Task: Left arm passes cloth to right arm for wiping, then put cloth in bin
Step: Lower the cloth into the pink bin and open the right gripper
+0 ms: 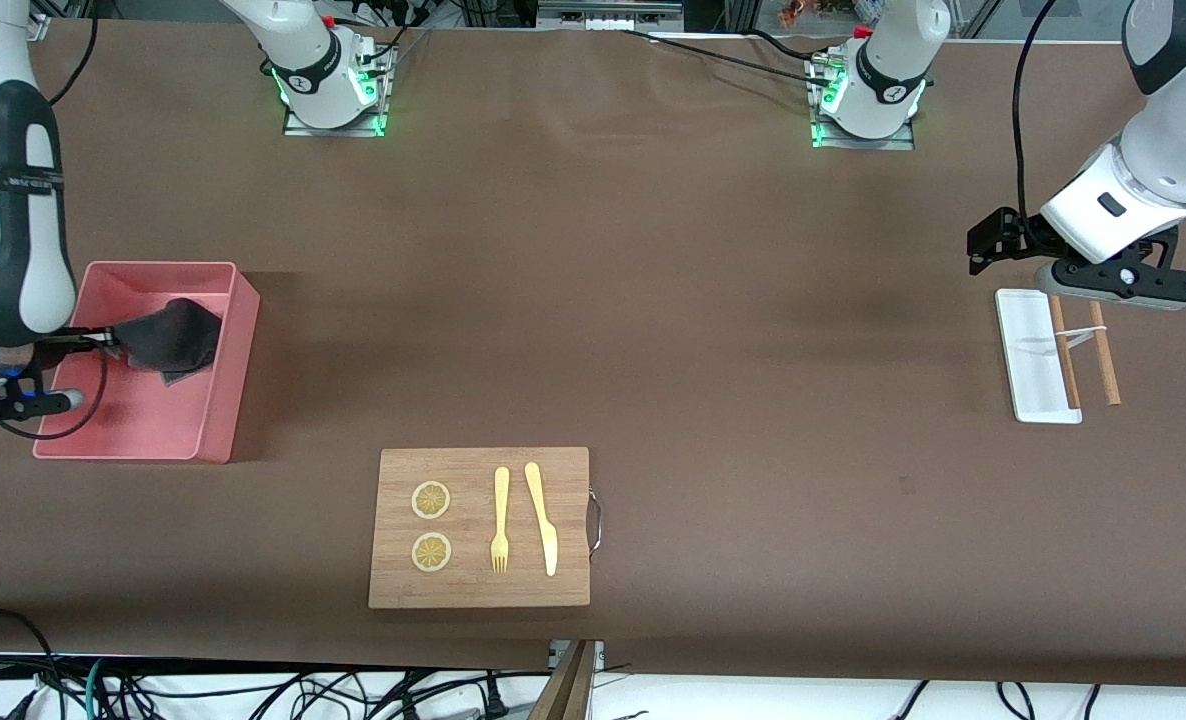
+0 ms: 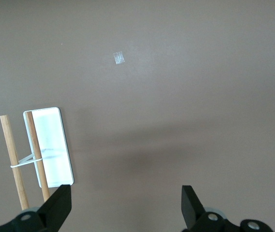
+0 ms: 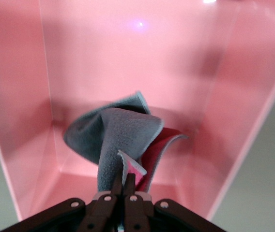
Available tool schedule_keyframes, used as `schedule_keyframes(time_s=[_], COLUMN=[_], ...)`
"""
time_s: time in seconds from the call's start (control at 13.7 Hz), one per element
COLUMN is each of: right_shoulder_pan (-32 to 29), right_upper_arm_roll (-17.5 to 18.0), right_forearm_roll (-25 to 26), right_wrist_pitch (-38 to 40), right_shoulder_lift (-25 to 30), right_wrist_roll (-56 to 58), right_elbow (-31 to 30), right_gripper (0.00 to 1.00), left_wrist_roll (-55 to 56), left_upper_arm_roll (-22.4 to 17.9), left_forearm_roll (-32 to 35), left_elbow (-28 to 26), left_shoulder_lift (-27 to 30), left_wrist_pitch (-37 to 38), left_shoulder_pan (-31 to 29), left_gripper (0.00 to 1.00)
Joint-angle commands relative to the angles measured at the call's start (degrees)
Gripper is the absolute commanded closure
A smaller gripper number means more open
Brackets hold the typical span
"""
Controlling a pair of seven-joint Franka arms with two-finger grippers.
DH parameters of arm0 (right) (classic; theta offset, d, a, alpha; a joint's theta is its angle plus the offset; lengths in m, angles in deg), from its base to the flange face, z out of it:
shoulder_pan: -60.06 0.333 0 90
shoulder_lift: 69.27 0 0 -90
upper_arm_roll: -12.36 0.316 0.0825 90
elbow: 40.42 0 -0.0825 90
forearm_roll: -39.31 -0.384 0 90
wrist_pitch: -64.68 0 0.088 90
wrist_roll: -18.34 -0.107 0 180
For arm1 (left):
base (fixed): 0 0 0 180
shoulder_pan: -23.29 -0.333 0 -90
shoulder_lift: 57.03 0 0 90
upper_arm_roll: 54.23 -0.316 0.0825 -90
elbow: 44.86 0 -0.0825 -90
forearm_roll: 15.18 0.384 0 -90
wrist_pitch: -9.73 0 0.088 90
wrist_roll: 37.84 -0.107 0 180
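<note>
- Right gripper [image 1: 111, 338], slim black pincer fingers on the white right arm [image 1: 13, 200] with black joints: it hangs over the pink rectangular plastic bin [image 1: 223, 380] at the right arm's end of the table, at about 9 o'clock in the front view.
- Right jaws: pinched tight on one edge of the small dark grey fabric cloth [image 1: 175, 338].
- Cloth: it hangs bunched from the fingertips inside the bin's walls. The right wrist view shows the cloth [image 3: 113, 140] with a red patch and a pale hem, above the bin [image 3: 26, 96] floor; whether its lowest fold touches the floor cannot be told.
- Left gripper [image 1: 1118, 285], wide grey-black bar on the white left arm [image 1: 1153, 150] with a boxy wrist block: it waits over the small white rectangular tray [image 1: 1028, 370] at the left arm's end of the table, at about 3 o'clock in the front view.
- Left jaws: spread wide, holding nothing; in the left wrist view both black fingers [image 2: 57, 205] stand well apart over bare table.
- Two thin wooden sticks [image 1: 1103, 350], joined by a white band, lie across and beside the tray.
- Rectangular wooden board [image 1: 478, 590] with a metal handle: at about 6 o'clock, nearest the front camera. It carries two lemon slices [image 1: 431, 500], a yellow fork [image 1: 500, 520] and a yellow knife [image 1: 543, 520].
</note>
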Motion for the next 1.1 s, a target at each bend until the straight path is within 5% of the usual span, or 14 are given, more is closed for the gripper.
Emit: schedule_keyframes(time_s=[0.0, 0.07, 0.15, 0.73, 1.03], right_shoulder_pan=[0.9, 1.1, 1.2, 1.1, 1.1], right_upper_arm_roll=[0.2, 0.2, 0.2, 1.5, 5.5], right_forearm_roll=[-1.8, -1.9, -1.9, -1.8, -1.0], right_wrist_pitch=[-4.8, -5.1, -5.1, 3.5, 8.7], right_shoulder_lift=[0.4, 0.5, 0.7, 12.0, 19.3], right_wrist_roll=[-0.3, -1.4, -2.4, -4.8, -15.0], right_elbow=[-3.6, -3.8, -3.6, -0.8, -0.7], right_gripper=[1.00, 0.70, 0.06, 0.00, 0.00], left_wrist_roll=[-0.2, -0.2, -0.2, -0.2, -0.2], left_upper_arm_roll=[0.6, 0.6, 0.6, 0.6, 0.6], left_forearm_roll=[0.8, 0.8, 0.8, 0.8, 0.8], left_elbow=[0.2, 0.2, 0.2, 0.1, 0.2], left_shoulder_lift=[0.2, 0.2, 0.1, 0.2, 0.2], left_wrist_pitch=[0.5, 0.5, 0.5, 0.5, 0.5], left_shoulder_pan=[-0.4, -0.5, -0.4, -0.4, -0.4], left_gripper=[0.00, 0.00, 0.00, 0.00, 0.00])
